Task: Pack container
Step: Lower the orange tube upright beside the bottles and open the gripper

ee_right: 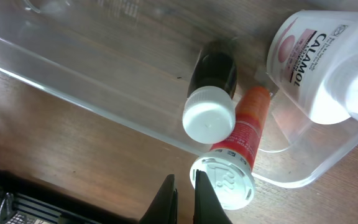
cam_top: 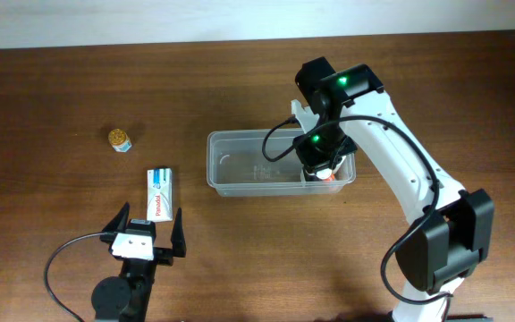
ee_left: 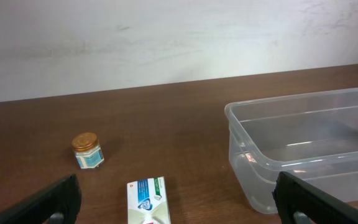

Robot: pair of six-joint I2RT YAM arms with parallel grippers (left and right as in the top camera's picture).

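Note:
The clear plastic container [cam_top: 231,135] sits mid-table. Its right end holds a white Calamine bottle [ee_right: 316,62], a dark bottle with a white cap [ee_right: 215,71] and a red tube with a white cap [ee_right: 247,124]. My right gripper [cam_top: 320,161] hovers over that end. In the right wrist view its fingers [ee_right: 185,199] are closed together with nothing between them, just beside the tube's cap. My left gripper [cam_top: 147,228] is open and empty near the front left, just in front of a white and blue box [cam_top: 158,193]. The left wrist view shows the box [ee_left: 146,199] and the container [ee_left: 253,168].
A small jar with a gold lid [cam_top: 120,139] stands at the left, also in the left wrist view [ee_left: 87,150]. The container's left half holds nothing. The right arm's base [cam_top: 360,321] stands at the front right.

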